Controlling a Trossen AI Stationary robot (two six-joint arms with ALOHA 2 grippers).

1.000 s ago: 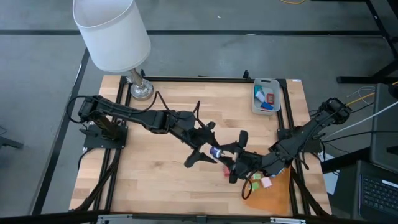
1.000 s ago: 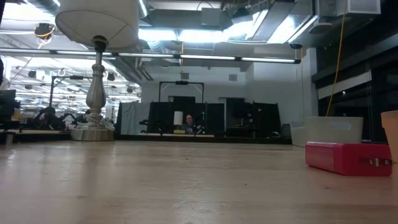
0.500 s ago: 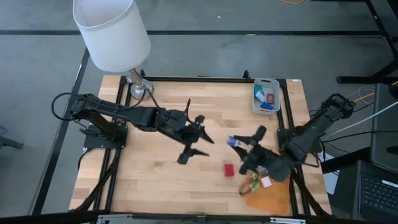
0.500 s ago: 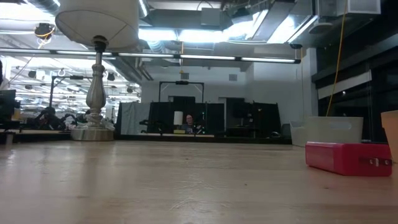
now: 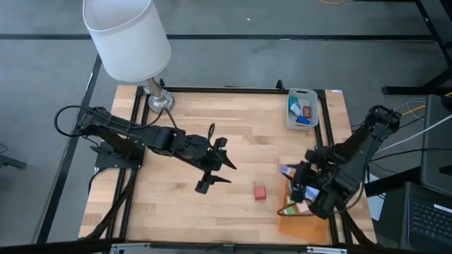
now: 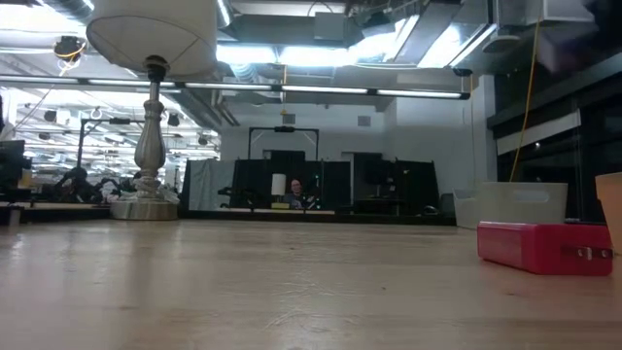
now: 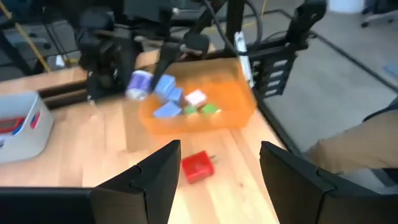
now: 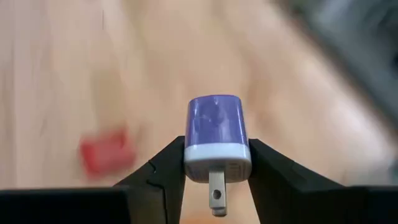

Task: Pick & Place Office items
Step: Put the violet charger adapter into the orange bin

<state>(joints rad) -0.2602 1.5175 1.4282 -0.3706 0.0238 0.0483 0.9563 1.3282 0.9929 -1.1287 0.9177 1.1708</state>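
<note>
Wood table | R jaws grip purple plug | L jaws open | red block in all views

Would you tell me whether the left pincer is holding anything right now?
No, the left pincer is open and empty, with the red piece lying on the table between its fingers' view.

You're working in a robotics lab or workshop: bare ceiling ducts and strip lights overhead, more framed rigs across the hall, and your wooden desk on a black frame
</note>
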